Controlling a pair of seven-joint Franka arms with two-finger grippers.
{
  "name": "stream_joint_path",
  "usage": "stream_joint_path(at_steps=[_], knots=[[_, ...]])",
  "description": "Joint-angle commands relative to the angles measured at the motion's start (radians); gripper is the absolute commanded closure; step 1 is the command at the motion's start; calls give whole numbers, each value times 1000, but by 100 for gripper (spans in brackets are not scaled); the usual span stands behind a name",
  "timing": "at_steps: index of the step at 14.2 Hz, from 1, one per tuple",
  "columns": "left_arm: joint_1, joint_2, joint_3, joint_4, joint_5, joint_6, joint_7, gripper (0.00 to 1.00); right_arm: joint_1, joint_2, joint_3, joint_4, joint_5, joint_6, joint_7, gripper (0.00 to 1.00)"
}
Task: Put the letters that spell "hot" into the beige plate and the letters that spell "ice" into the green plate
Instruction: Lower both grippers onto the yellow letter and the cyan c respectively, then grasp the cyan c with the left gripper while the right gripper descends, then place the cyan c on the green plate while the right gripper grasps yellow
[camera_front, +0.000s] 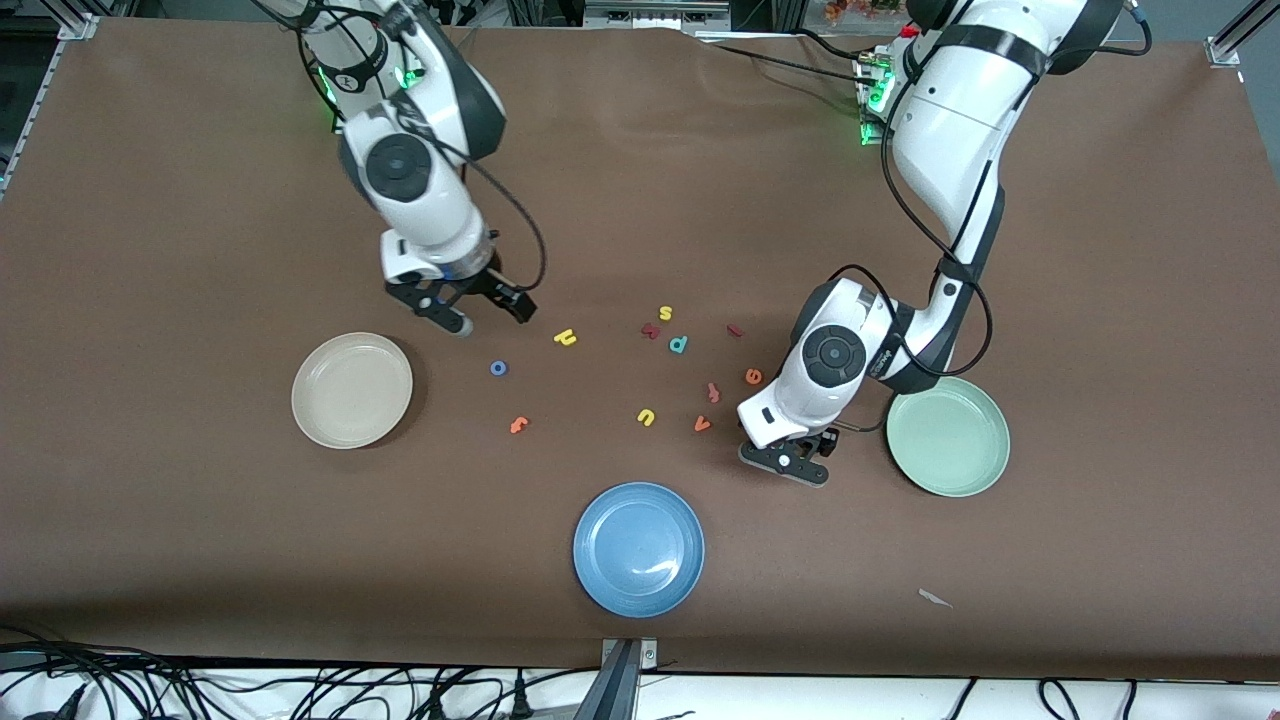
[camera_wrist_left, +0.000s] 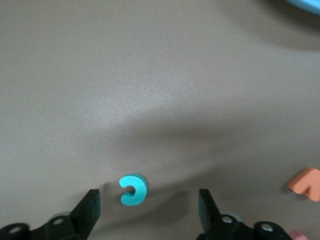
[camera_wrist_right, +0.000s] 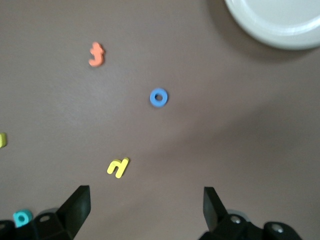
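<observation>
My left pincer (camera_front: 790, 462) is down at the counter (camera_front: 150, 250) just beside the green plate (camera_front: 948, 437), its fingers spread with a gap on each side of the teal c (camera_wrist_left: 133, 190); from the front my own wrist hides that letter. My right pincer (camera_front: 490, 315) hangs spread above the counter beside the beige plate (camera_front: 351, 390). The yellow h (camera_front: 566, 338), blue o (camera_front: 498, 368) and orange t (camera_front: 518, 425) lie loose between the plates. The orange e (camera_front: 753, 376) and the dark-red i (camera_front: 735, 330) lie near my left arm. Both plates hold nothing.
</observation>
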Motion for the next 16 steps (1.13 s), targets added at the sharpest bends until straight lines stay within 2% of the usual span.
stream_joint_path(at_steps=[1, 4, 5, 9, 13, 16], knots=[[-6, 24, 8, 31, 30, 11, -5, 39, 39, 99, -3, 15, -72, 89, 167, 0], [-6, 23, 8, 31, 28, 11, -8, 93, 76, 167, -5, 59, -86, 106, 242, 0], [-6, 20, 8, 31, 28, 11, -8, 100, 77, 185, -6, 78, -86, 106, 251, 0], [16, -17, 11, 32, 33, -12, -2, 100, 79, 281, -6, 165, -107, 108, 303, 0], [51, -95, 11, 21, 33, -157, -1, 100, 77, 331, -8, 196, -112, 106, 310, 1], [153, -147, 5, -40, 34, -206, 77, 100, 79, 351, -8, 198, -112, 108, 310, 3]])
